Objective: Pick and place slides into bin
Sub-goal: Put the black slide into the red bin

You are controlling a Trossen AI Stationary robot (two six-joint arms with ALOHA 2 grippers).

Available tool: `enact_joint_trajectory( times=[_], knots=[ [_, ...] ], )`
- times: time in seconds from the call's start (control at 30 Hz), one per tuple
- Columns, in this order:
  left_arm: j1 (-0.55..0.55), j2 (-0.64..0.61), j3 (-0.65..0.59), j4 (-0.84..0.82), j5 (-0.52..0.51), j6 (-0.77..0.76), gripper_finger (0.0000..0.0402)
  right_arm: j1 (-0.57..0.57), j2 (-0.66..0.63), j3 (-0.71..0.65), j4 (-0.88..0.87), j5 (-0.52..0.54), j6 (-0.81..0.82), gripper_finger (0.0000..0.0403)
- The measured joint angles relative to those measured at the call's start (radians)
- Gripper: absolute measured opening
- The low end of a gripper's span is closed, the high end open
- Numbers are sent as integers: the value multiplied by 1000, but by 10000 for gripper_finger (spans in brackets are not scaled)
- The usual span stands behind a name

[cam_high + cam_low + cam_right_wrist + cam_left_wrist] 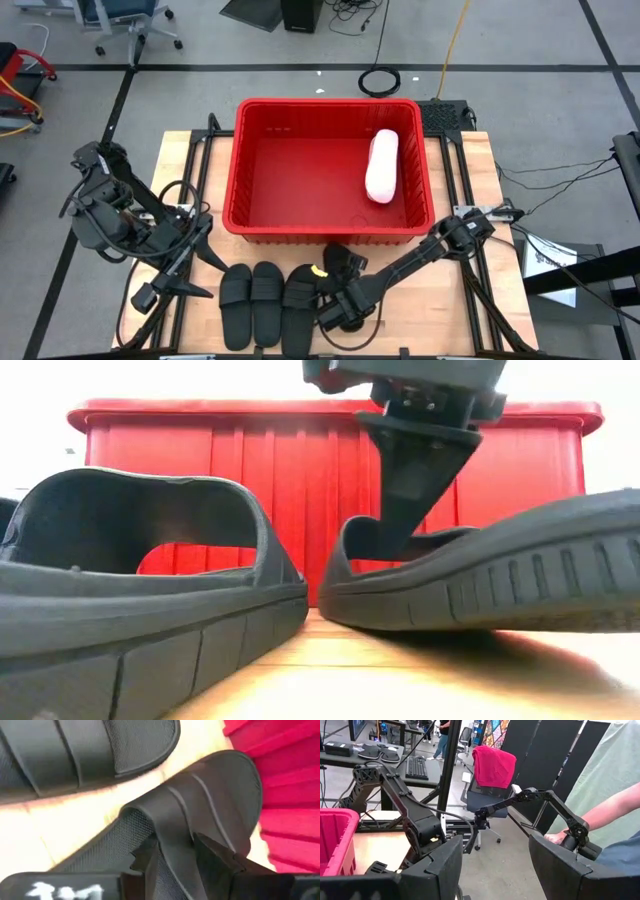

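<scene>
The black slide (200, 805) lies on the bench (190, 150) just beside the red bin (330, 215), near wall. Right tool (175, 852) straddles its strap, one finger under, one over, closing but not yet seen clamped. Secure full strap grip before lifting clear of the rim. Left tool (495, 865) waits apart at the bench's left edge

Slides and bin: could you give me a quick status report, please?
Right gripper closing over a black slide's strap beside the bin. Left gripper open, parked table's left. One pink slide binned. Nothing in the way.
</scene>
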Motion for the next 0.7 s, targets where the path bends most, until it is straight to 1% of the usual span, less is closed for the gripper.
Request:
enact_joint_trajectory(
  times=[0.2, 0.33, 0.5, 0.53, 0.7],
  knots=[
    [0, 0, 0, -1, 26, 34, 225, -8, 0, 0, 5, 4, -14, 99],
    [0, 0, 0, -21, 22, 39, 225, -8, 0, 0, 6, 10, -42, 76],
    [2, 0, 0, -23, -23, 43, 225, -8, 0, 0, 6, -18, -86, 15],
    [5, 0, 0, -23, -34, 44, 225, -8, 0, 0, 8, -24, -87, 9],
    [13, 0, 0, -22, -79, 27, 225, -8, -8, -2, 26, -48, -93, 4]
  ],
)
